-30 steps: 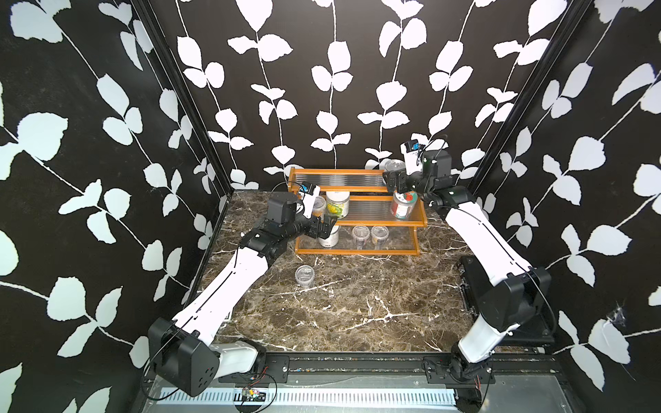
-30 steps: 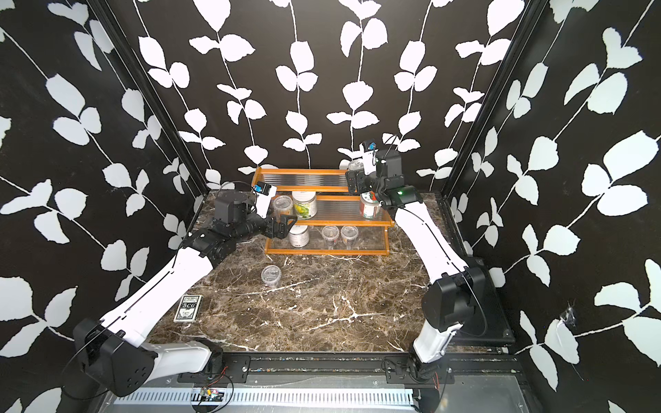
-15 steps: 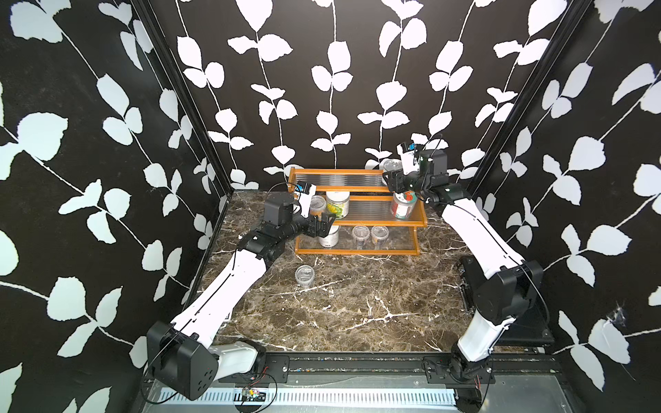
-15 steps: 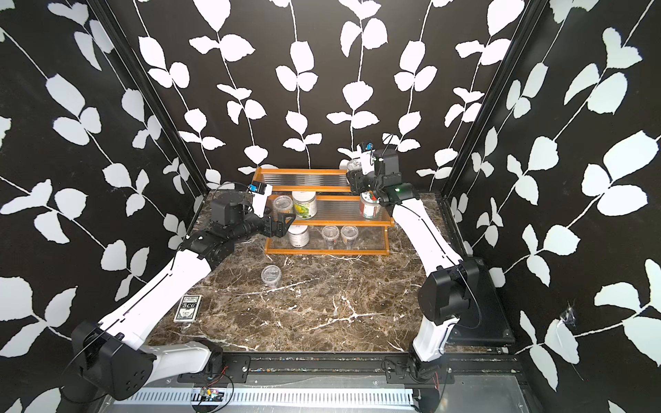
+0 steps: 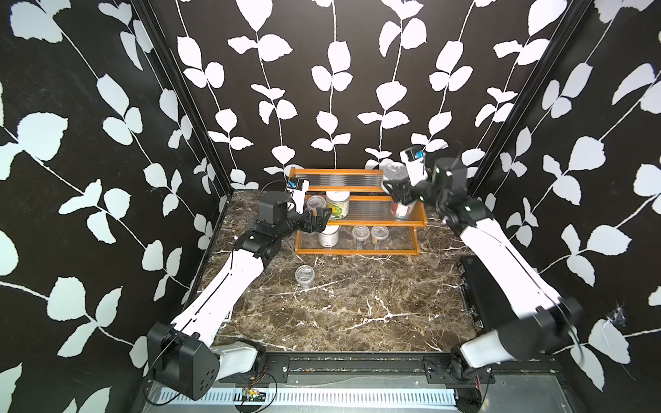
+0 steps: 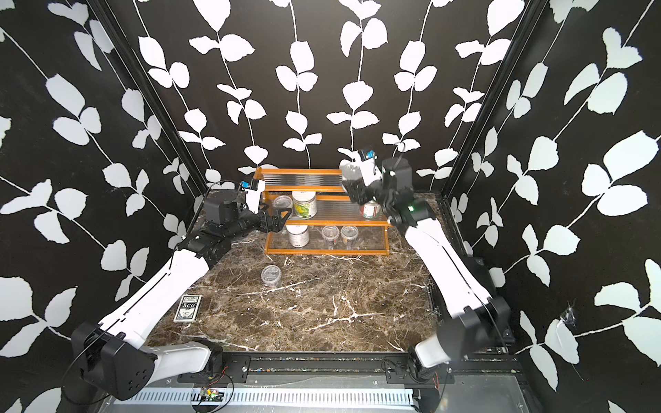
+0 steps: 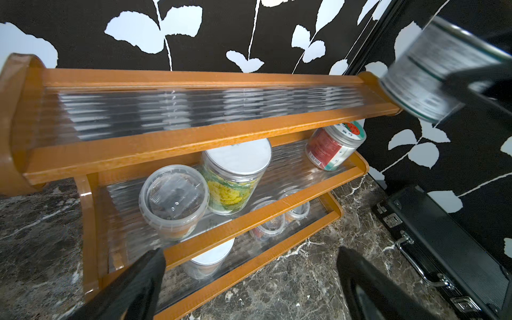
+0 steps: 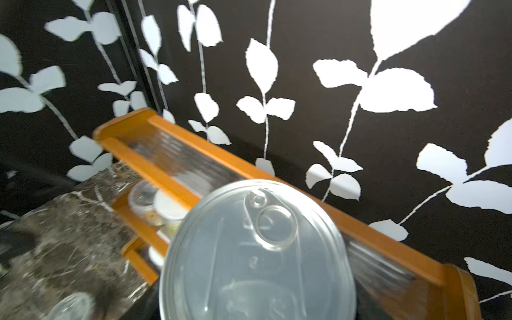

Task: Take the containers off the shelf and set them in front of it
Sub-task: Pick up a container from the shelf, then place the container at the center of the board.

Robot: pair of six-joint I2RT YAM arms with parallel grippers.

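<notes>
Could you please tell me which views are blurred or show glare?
Right wrist view: shelf and tabletop smeared, the can lid clearer. Left wrist view: shelf crisp with glare streaks on its ribbed top tier, but the can blurred. In a top view, all sharp except the right arm from elbow to gripper, and the can it holds.

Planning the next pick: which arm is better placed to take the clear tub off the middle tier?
Left. The left gripper hangs open close to the clear tub at its end of the shelf; the right gripper is shut on the silver tin can.
</notes>
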